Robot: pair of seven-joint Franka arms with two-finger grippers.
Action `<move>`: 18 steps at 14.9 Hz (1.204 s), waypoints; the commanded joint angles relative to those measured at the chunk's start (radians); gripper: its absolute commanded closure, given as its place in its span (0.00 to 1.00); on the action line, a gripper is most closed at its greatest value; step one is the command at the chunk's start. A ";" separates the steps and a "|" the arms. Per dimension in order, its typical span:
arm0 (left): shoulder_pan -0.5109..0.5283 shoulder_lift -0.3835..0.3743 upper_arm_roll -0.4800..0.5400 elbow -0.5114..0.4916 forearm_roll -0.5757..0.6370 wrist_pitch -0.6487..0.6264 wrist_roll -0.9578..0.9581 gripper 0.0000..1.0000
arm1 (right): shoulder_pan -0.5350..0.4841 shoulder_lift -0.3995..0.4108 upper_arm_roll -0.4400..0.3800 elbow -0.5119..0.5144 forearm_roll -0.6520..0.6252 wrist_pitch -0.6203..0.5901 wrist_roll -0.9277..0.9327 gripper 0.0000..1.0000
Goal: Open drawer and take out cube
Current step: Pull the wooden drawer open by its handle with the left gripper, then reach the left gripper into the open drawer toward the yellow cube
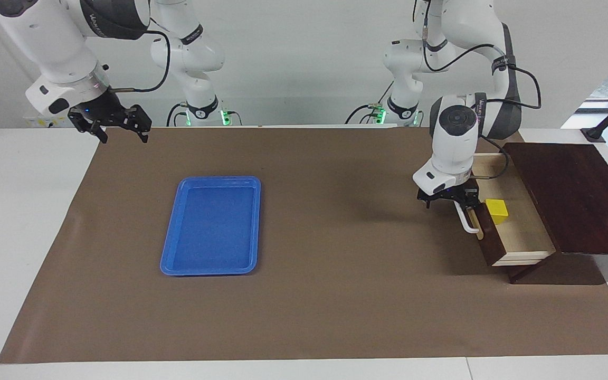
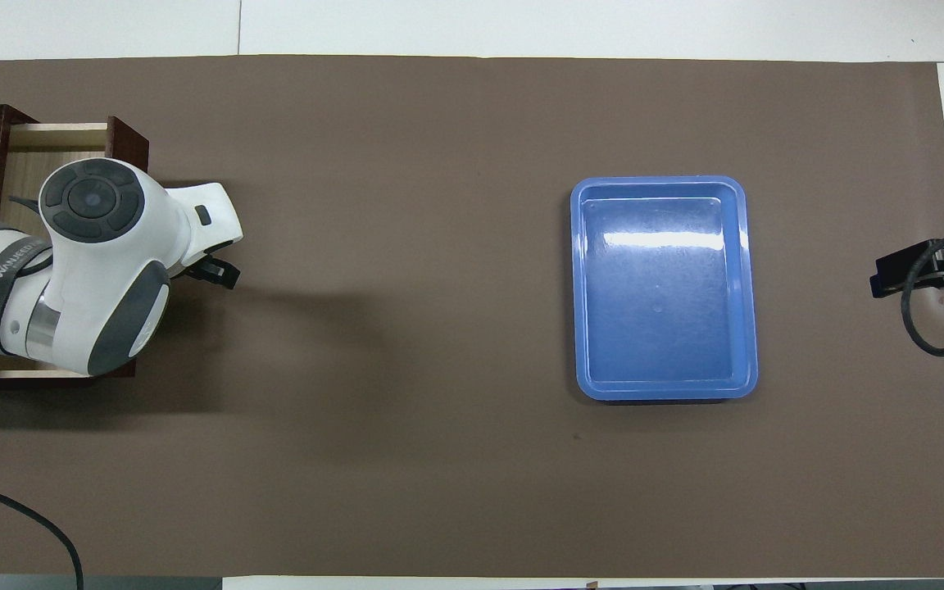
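Note:
The drawer (image 1: 521, 224) stands pulled out of its dark brown cabinet (image 1: 573, 195) at the left arm's end of the table, its pale interior showing. The yellow cube (image 1: 496, 210) lies in the drawer, close to the front panel. My left gripper (image 1: 461, 205) is open at the white bar handle (image 1: 466, 221) at the drawer's front. In the overhead view the left arm covers the cube, and the drawer (image 2: 46, 141) shows only in part. My right gripper (image 1: 119, 126) is open and empty, waiting above the mat's edge at the right arm's end.
A flat blue tray (image 1: 211, 226) lies on the brown mat (image 1: 335, 295), toward the right arm's end; it also shows in the overhead view (image 2: 663, 287). White table surface borders the mat.

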 commanded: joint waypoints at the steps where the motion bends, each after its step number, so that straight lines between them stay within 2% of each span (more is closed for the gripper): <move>1: -0.038 0.015 0.007 0.132 0.009 -0.175 -0.006 0.00 | -0.025 -0.018 0.015 -0.015 0.016 -0.011 -0.012 0.00; 4: -0.051 0.078 0.009 0.376 -0.090 -0.338 -0.011 0.00 | -0.025 -0.018 0.015 -0.015 0.016 -0.011 -0.012 0.00; 6: -0.046 0.095 0.012 0.452 -0.144 -0.378 -0.028 0.00 | -0.025 -0.018 0.015 -0.015 0.016 -0.011 -0.012 0.00; 9: -0.023 0.090 0.021 0.463 -0.158 -0.385 -0.191 0.00 | -0.025 -0.017 0.015 -0.015 0.016 -0.011 -0.012 0.00; 12: 0.072 0.089 0.022 0.492 -0.270 -0.379 -0.336 0.00 | -0.025 -0.017 0.015 -0.015 0.016 -0.011 -0.012 0.00; 16: 0.188 0.081 0.027 0.492 -0.356 -0.363 -0.610 0.00 | -0.025 -0.017 0.015 -0.015 0.016 -0.011 -0.012 0.00; 18: 0.212 0.044 0.029 0.423 -0.372 -0.352 -0.853 0.00 | -0.025 -0.018 0.015 -0.015 0.016 -0.011 -0.012 0.00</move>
